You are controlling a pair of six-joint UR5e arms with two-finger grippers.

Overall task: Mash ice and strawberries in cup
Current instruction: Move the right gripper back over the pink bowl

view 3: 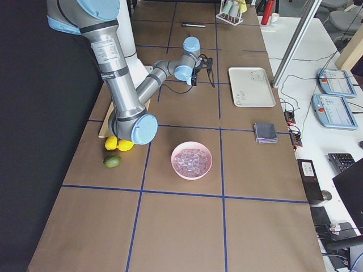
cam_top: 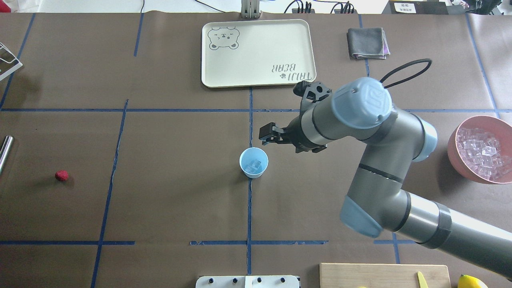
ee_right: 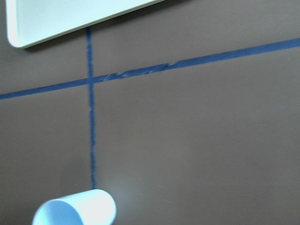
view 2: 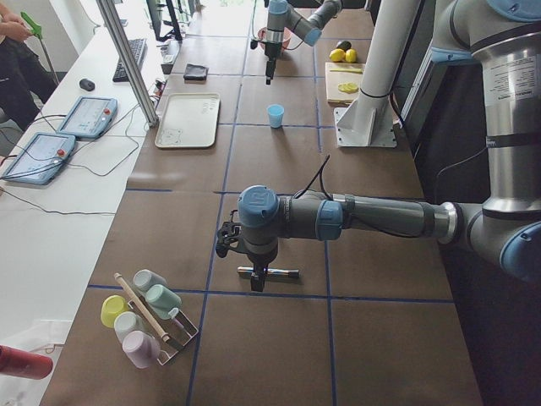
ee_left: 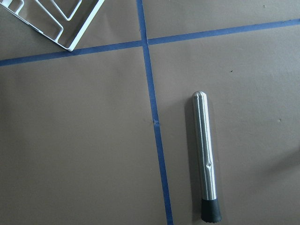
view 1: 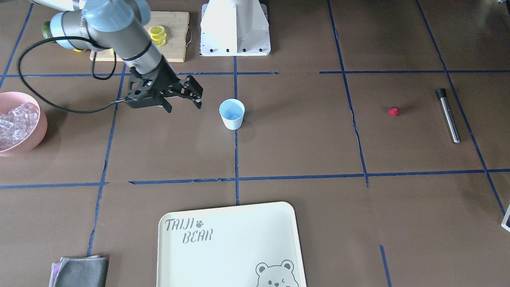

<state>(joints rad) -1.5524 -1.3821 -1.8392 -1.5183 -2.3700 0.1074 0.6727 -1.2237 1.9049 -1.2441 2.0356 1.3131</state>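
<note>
Brown tabletop shows ice in the cup and the right gripper hanging spread and empty just beside it, so fetching the strawberry, well away from the cup, seems next; whether the left gripper is spread, I cannot tell.

The cream tray on the worktop bears the grey words "TAIJI BEAR" in two slanted lines near one corner, with a small paw print just after "TAIJI" and a bear face drawn at the opposite corner. In the overhead view the same lettering reads upside down. A blue joint cap on the right arm carries a raised logo, too faint to read. A white label beyond the worktop's far edge has print too small to make out
</note>
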